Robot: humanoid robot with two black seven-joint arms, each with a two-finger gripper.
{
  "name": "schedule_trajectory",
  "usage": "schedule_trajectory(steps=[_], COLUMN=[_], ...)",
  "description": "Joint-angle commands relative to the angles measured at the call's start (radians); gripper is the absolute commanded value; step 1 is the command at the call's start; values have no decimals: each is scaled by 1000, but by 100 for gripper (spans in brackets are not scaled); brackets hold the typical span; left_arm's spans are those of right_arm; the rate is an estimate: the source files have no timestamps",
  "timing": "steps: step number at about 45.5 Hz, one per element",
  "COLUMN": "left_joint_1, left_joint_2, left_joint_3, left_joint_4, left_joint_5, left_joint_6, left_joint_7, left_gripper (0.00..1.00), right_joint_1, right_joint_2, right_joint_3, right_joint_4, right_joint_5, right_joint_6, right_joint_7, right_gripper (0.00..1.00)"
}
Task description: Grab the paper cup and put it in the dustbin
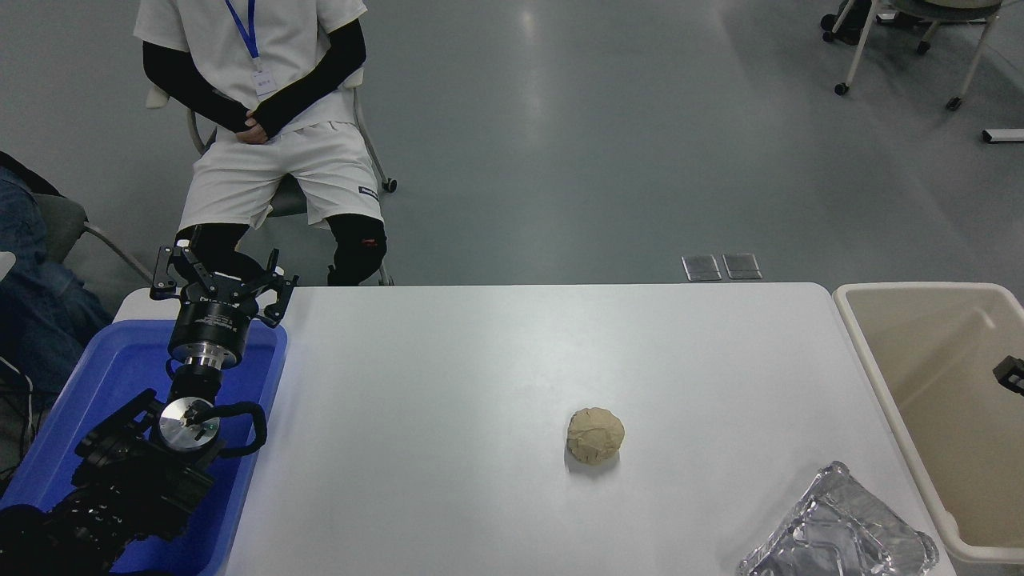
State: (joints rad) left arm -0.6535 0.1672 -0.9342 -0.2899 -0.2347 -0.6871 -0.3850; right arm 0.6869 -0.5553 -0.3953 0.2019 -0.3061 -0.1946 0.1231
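Observation:
The dustbin (920, 352) is a large beige bin standing off the table's right end, partly cut off by the picture's right edge. The paper cup does not show anywhere in the head view; the part of the bin's inside that I can see holds nothing. Only a small black tip of my right gripper (1010, 374) pokes in from the right edge, over the bin, and its fingers are out of sight. My left gripper (220, 276) is parked at the lower left over the blue tray, fingers spread and empty.
A tan wrinkly paper ball (596, 434) lies on the white table (480, 360). A crumpled silver foil piece (840, 532) lies at the front right. The blue tray (112, 376) is at the left edge. A person sits beyond the far left corner.

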Motion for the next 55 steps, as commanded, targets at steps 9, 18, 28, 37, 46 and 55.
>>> schedule_trajectory(steps=[9,18,28,37,46,55], left_joint_1=[0,0,0,0,0,0], left_joint_2=[0,0,0,0,0,0], left_joint_3=[0,0,0,0,0,0], left_joint_4=[0,0,0,0,0,0], left_joint_5=[0,0,0,0,0,0], left_joint_6=[0,0,0,0,0,0], left_joint_7=[0,0,2,0,0,0], left_gripper=[99,99,99,99,99,99], right_joint_1=[94,171,255,391,586,836], right_joint_2=[-28,-64,-95,-101,-164,-143], right_joint_3=[44,64,-3,-106,-279,-514], right_joint_4=[57,142,189,287,479,738], right_joint_5=[-19,-5,-76,-177,-199,-186], right_joint_6=[0,-3,21,187,376,388], right_joint_7=[0,0,-11,-48,-48,-46], right_gripper=[100,100,100,100,100,100])
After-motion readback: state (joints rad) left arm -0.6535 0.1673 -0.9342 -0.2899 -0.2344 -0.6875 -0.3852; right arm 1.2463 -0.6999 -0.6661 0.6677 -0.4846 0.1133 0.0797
